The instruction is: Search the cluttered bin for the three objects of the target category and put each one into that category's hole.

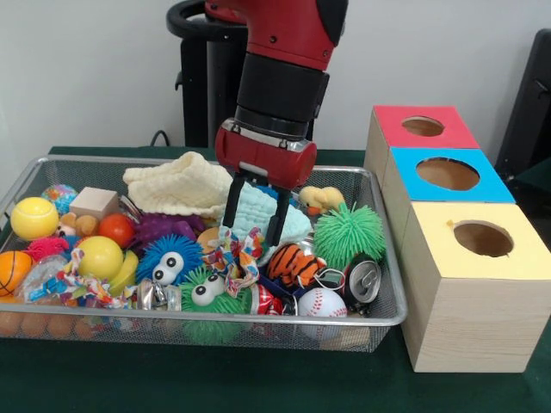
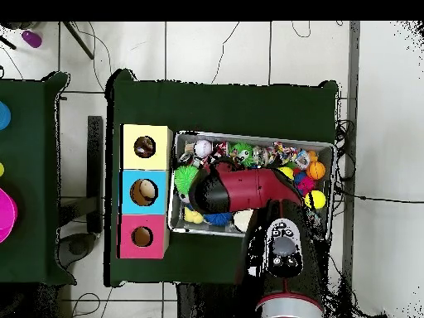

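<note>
The wire mesh bin lies on the green table, full of toys; it also shows in the overhead view. One braided cloth toy lies in the middle of the bin. A second lies at the front left, and shows overhead. I see no third one. My gripper is open and empty, its tips just above and behind the middle braided toy, in front of a mint washcloth. Overhead, my arm hides the gripper.
Three boxes with top holes stand right of the bin: red, blue, yellow. Around the gripper lie a pale yellow washcloth, spiky balls, a tiger toy, a baseball and a can.
</note>
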